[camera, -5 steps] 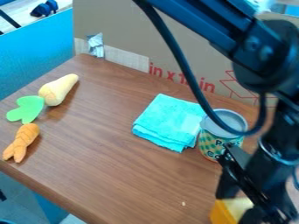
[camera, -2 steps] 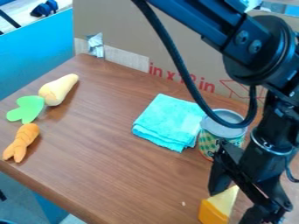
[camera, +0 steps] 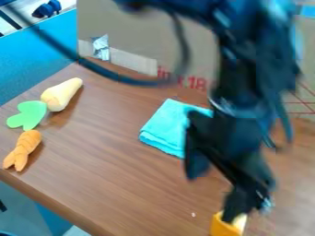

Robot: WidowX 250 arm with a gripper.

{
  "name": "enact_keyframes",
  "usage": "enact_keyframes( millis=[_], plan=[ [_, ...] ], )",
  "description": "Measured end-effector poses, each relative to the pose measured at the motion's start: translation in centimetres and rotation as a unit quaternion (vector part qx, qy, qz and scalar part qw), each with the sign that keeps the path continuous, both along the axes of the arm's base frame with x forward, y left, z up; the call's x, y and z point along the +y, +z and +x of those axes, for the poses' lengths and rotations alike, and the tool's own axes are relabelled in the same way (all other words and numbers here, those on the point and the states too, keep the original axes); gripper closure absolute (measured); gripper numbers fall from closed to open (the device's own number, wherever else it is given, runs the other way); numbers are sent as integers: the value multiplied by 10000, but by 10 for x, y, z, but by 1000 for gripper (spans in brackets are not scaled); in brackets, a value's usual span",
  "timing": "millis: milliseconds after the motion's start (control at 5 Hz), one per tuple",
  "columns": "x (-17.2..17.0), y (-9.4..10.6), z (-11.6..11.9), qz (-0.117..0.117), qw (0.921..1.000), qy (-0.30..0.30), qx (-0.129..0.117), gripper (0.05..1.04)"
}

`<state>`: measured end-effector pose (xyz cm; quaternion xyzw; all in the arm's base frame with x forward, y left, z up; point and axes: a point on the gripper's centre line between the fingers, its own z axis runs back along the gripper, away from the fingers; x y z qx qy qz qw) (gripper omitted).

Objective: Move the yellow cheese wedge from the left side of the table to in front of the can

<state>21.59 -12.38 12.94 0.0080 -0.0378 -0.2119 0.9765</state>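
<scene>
Where the folded turquoise cloth [camera: 170,127] lies on the brown table [camera: 117,170], the black gripper [camera: 212,198] hangs at its near right side; all places below are given from that cloth.

Camera view, items:
- Gripper, one. Jaws spread wide, a gap between them, nothing pinched. One finger overlaps the cloth's right edge in the view; the other reaches down to the yellow wedge. Whether either makes contact cannot be told.
- Yellow toy wedge [camera: 226,227], one. On the table, nearer the camera than the cloth and somewhat right of it, partly behind the lower fingertip.
- Orange toy shrimp [camera: 23,150], one. Well left of the cloth, by the table's edge.
- Pale yellow toy vegetable [camera: 61,94], one. Left of the cloth and farther back, its green leaf [camera: 28,115] toward the shrimp.
- Cardboard panel [camera: 203,50], one. Upright behind the cloth, printed in red, with a silvery strip [camera: 101,47] to the cloth's far left.

Hazards, as judged:
- Wedge: a small sideways swing of the lower finger could knock or tip it; its sloping faces could slip out if the jaws closed off-centre.
- Cloth: a low sweep could snag its right edge and drag or unfold it, since soft fabric catches easily on a fingertip.
</scene>
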Motion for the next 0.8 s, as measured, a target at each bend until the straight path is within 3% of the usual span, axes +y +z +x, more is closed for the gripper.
enact_keyframes(
  millis=[200, 400, 600, 800],
  plan=[
    [51, 21, -7, 43, 9955, 913, -256, 77],
    [95, 18, -8, 1149, 9722, 2035, -138, 77],
    [142, 3, -3, 997, 9659, 2392, 13, 77],
    [189, -13, 1, 948, 9570, 2705, 445, 78]
  ],
)
